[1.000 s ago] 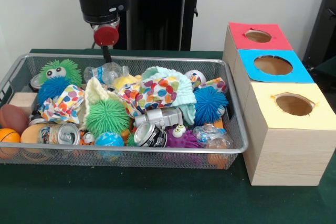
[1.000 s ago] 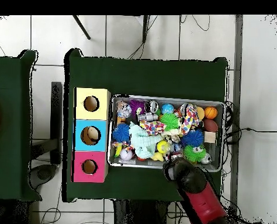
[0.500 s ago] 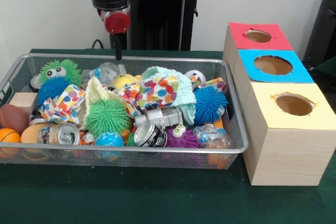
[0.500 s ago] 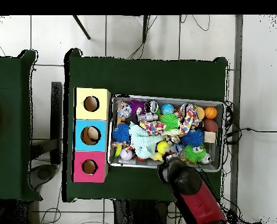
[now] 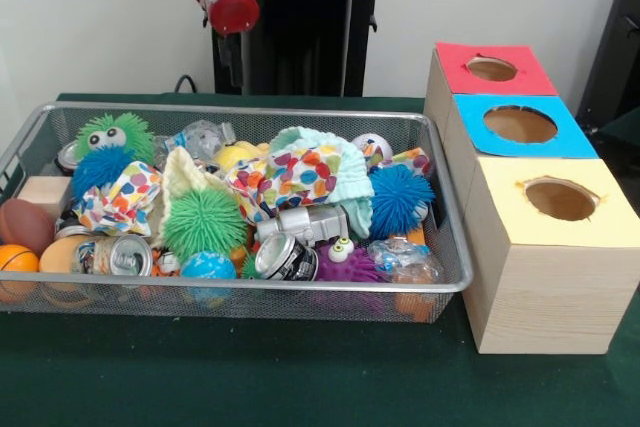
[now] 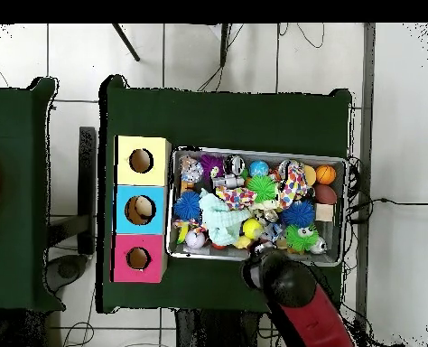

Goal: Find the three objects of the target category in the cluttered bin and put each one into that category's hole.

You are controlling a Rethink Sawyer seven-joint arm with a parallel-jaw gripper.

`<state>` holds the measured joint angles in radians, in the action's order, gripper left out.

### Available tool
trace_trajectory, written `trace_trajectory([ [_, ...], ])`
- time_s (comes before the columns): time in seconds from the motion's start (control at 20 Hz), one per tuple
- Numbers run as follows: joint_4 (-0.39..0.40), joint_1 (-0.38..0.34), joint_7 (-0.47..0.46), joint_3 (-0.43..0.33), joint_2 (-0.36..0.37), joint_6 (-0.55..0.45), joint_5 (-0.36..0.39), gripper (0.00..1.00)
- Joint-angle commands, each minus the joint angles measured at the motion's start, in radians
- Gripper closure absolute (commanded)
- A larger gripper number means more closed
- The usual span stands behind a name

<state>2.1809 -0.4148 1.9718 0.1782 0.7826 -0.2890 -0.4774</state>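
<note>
A wire bin holds a jumble: green spiky balls, blue spiky balls, crushed cans, dotted cloths, a mint cloth and a crumpled plastic bottle. Right of it stand three boxes with round holes, red, blue and yellow. My gripper hangs high behind the bin's back rim, holding nothing that I can see. In the overhead view the gripper sits just outside the bin's lower edge.
Also in the bin are an orange ball, a brown football, a wooden block and a purple spiky toy with eyes. Green cloth covers the table.
My arm has risen and drifted right in the front view, pulling back from above the bin's back rim. The clear plastic bottle at the bin's back has shifted slightly; the bin's other contents have hardly moved.
</note>
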Motion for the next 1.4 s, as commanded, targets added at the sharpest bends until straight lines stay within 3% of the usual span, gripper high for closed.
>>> trace_trajectory([
  [0.05,-0.128,0.014,0.218,0.039,0.023,-0.114,-0.025,0.0],
  [0.55,-0.176,-0.022,0.174,0.016,-0.025,-0.079,-0.028,0.0],
  [0.85,-0.232,-0.012,0.183,0.055,-0.025,-0.166,-0.01,0.0],
  [1.1,-0.226,-0.052,0.173,-0.03,-0.09,-0.042,-0.046,0.0],
  [1.4,-0.224,-0.043,0.187,-0.027,-0.089,-0.049,-0.046,0.0],
])
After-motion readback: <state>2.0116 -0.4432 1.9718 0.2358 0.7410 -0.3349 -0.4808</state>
